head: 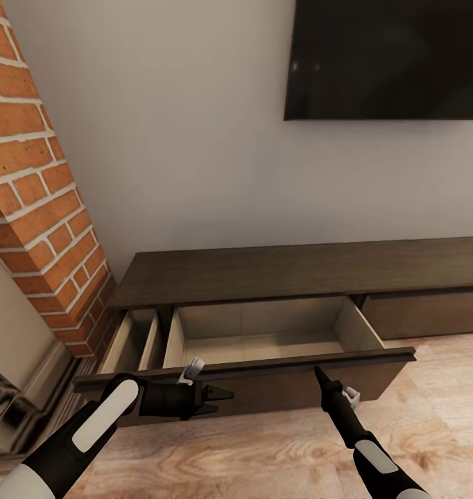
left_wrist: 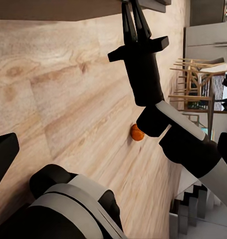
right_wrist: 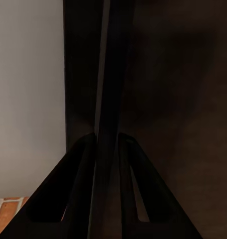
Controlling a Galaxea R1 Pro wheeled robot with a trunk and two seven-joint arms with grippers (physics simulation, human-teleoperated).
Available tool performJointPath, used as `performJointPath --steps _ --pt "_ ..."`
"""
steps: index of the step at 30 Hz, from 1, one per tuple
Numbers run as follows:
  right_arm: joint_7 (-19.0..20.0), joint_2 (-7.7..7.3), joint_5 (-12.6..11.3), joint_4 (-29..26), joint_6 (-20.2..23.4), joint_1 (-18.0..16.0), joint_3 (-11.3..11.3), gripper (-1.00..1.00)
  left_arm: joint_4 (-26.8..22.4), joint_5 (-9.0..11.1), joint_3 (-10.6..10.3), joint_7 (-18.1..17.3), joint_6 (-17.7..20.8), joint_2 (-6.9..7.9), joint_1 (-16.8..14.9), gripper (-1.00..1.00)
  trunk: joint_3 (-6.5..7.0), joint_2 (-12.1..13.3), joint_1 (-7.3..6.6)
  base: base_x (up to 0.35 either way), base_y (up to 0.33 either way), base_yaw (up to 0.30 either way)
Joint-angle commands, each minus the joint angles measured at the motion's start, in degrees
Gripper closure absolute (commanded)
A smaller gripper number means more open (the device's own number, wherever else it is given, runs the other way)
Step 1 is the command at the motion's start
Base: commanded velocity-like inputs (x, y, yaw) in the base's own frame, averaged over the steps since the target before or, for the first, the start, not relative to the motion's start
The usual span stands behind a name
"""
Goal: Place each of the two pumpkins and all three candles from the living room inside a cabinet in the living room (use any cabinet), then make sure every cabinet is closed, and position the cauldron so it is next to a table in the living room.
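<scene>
The dark-brown cabinet (head: pixel 264 270) stands against the wall with its wide drawer (head: pixel 264 333) pulled out, tan inside and empty. A narrower drawer (head: pixel 134 339) to its left is also open. My right gripper (head: pixel 317 373) is shut on the top edge of the wide drawer's front; the right wrist view has that dark edge running between the fingers (right_wrist: pixel 88 149). My left gripper (head: pixel 222 402) hovers open in front of the drawer front, holding nothing. One orange pumpkin (left_wrist: pixel 136 132) lies on the wood floor, partly behind my right arm (left_wrist: pixel 143 74). Candles, cauldron and table are out of view.
A brick column (head: pixel 42 208) rises left of the cabinet, with a grey hearth ledge (head: pixel 28 388) at its foot. A dark TV (head: pixel 385 59) hangs on the wall above. Wood floor (head: pixel 264 450) lies between me and the cabinet. Wooden chairs (left_wrist: pixel 193 79) stand far off.
</scene>
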Motion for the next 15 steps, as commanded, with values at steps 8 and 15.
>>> performJointPath --steps 8,15 --pt "0.10 -0.01 -0.33 2.19 0.51 -0.01 0.15 1.00 0.01 -0.43 -0.12 -0.52 0.00 0.04 -0.05 -1.00 -0.05 -0.01 0.00 -0.011 0.000 0.000" --pt "0.10 -0.01 -0.33 2.19 0.51 -0.01 0.15 1.00 -0.03 -0.43 -0.09 -0.47 0.00 0.04 -0.05 -1.00 -0.05 -0.01 0.00 -0.107 0.000 0.000"
